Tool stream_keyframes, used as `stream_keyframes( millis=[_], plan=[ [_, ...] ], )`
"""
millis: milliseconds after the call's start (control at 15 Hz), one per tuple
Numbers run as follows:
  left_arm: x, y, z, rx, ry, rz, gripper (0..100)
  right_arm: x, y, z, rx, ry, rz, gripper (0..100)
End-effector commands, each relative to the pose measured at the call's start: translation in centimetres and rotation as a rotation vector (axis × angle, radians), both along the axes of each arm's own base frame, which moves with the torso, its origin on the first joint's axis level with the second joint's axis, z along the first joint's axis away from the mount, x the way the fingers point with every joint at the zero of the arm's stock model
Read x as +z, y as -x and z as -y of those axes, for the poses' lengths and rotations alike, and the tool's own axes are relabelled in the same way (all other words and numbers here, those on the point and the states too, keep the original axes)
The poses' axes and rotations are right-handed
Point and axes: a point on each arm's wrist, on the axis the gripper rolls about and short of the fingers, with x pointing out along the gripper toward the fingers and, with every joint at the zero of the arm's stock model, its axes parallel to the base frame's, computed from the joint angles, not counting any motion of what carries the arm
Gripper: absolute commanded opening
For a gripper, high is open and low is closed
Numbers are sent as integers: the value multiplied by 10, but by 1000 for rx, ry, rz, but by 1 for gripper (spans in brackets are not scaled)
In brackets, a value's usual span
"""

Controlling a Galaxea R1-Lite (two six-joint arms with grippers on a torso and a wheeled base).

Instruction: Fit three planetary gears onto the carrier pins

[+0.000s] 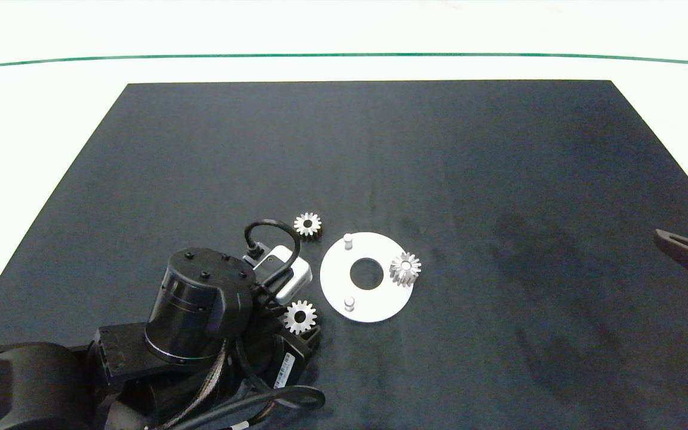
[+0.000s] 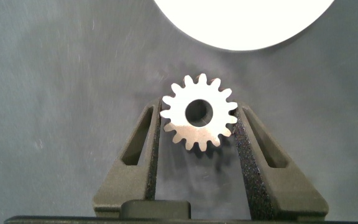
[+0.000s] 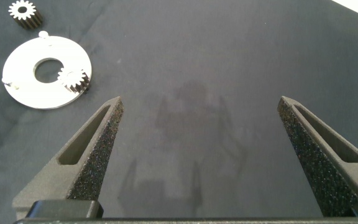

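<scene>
The white disc (image 1: pixel 335 278) lies on the dark mat with two bare carrier pins (image 1: pixel 347 240) (image 1: pixel 349 303) standing on it. One planetary gear (image 1: pixel 405 269) sits on the disc's third pin, on the side towards the right arm. Another gear (image 1: pixel 307 224) lies loose on the mat just beyond the disc. My left gripper (image 1: pixel 301 325) is beside the disc's near left rim, and in the left wrist view its pads (image 2: pixel 246 134) press both sides of a third gear (image 2: pixel 199 112). My right gripper (image 3: pixel 201 102) stands open at the mat's right edge, holding nothing.
The dark mat (image 1: pixel 499 179) covers most of the white table, with wide bare cloth to the right of and behind the disc. A green line (image 1: pixel 344 55) runs across the table beyond the mat. The left arm's bulk and cables fill the near left corner.
</scene>
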Motion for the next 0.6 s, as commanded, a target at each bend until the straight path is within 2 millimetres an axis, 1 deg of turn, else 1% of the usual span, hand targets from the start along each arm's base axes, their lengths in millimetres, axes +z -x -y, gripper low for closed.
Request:
stream_keyframes(
  millis=[67, 133, 267, 467, 600],
  plan=[
    [16, 8, 2, -28, 30, 32, 6, 0, 0, 0, -2, 3, 0, 100],
    [20, 8, 3, -29, 26, 29, 5, 0, 0, 0, -2, 3, 0, 100],
    [29, 9, 11, -55, 32, 35, 0, 0, -1, 0, -2, 4, -1, 100],
    [50, 3, 24, -69, 32, 40, 0, -2, -1, -1, -3, 7, -6, 100],
    [52, 1, 35, -90, 19, 30, 0, -1, 0, 0, -3, 5, -3, 100]
  ],
)
